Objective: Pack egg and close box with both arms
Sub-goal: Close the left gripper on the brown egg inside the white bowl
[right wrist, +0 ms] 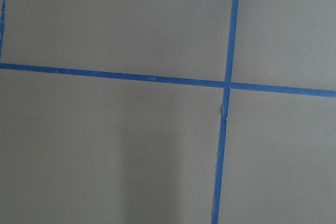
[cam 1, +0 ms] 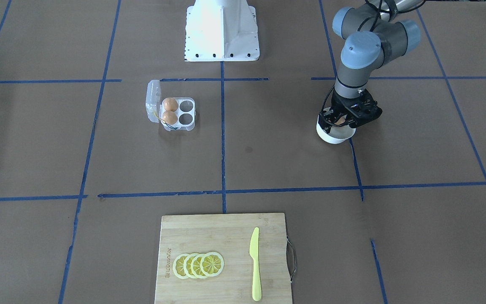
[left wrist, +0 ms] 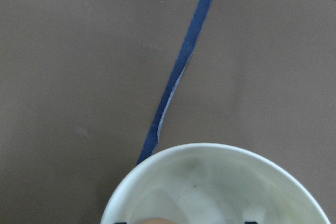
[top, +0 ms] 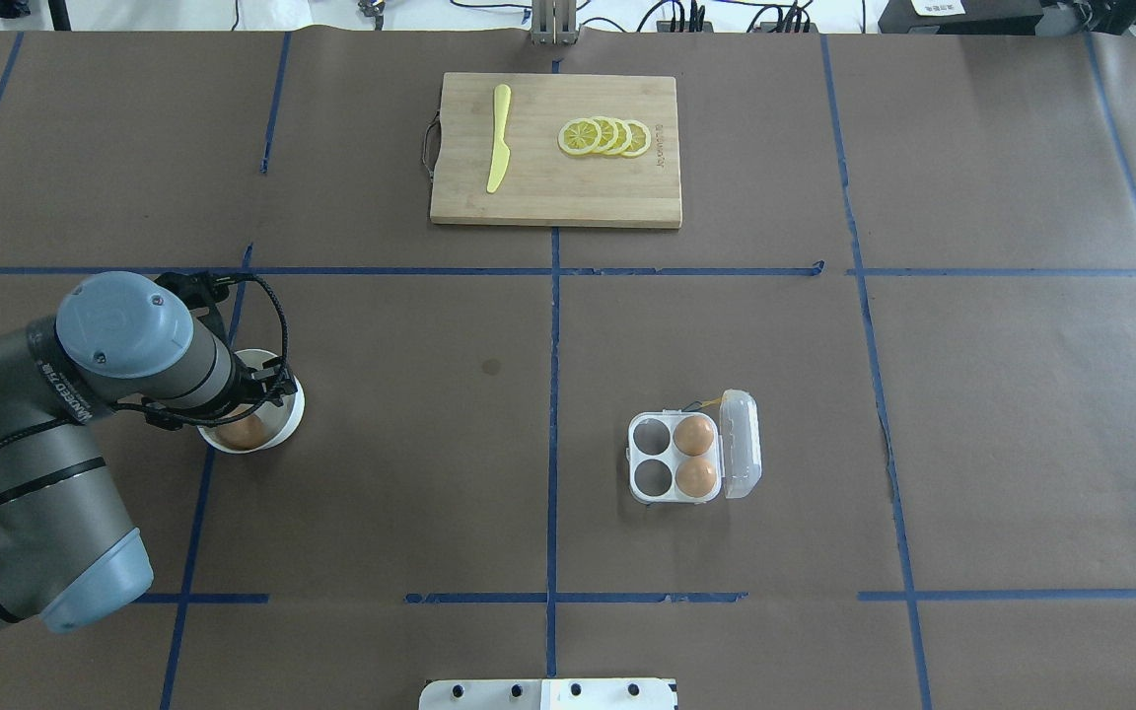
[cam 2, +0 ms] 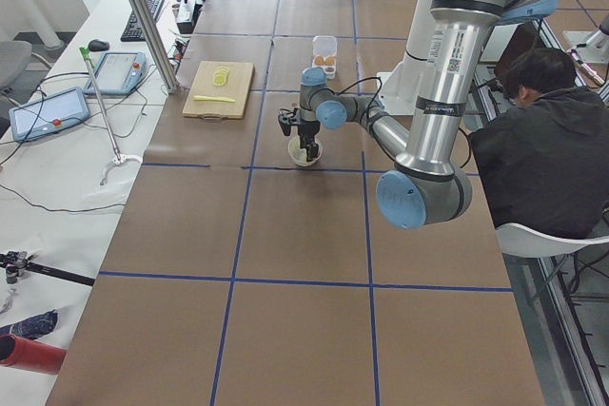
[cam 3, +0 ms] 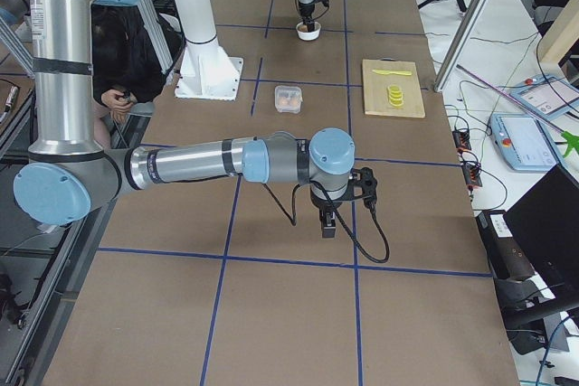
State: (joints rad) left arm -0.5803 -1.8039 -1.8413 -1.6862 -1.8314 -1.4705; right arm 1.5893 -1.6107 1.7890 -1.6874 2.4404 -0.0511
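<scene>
The clear plastic box (cam 1: 178, 113) lies open on the table, its lid (cam 1: 153, 100) standing at one side. Two orange-brown eggs (cam 1: 170, 104) (cam 1: 169, 117) fill the two cups beside the lid; the other two cups are empty. It also shows in the overhead view (top: 649, 459). A third egg (top: 245, 431) lies in the white bowl (top: 288, 419). My left gripper (cam 1: 341, 122) reaches down into the bowl (cam 1: 331, 137), its fingers spread on either side of that egg, open. The left wrist view shows the bowl's rim (left wrist: 210, 148). My right gripper (cam 3: 327, 223) hangs over bare table, far from the box; I cannot tell its state.
A wooden cutting board (top: 548, 192) lies at the far side, with lemon slices (top: 605, 136) and a yellow knife (top: 499, 138). The white base block (cam 1: 222, 31) stands at the robot's side. A person (cam 2: 538, 149) sits beside the table.
</scene>
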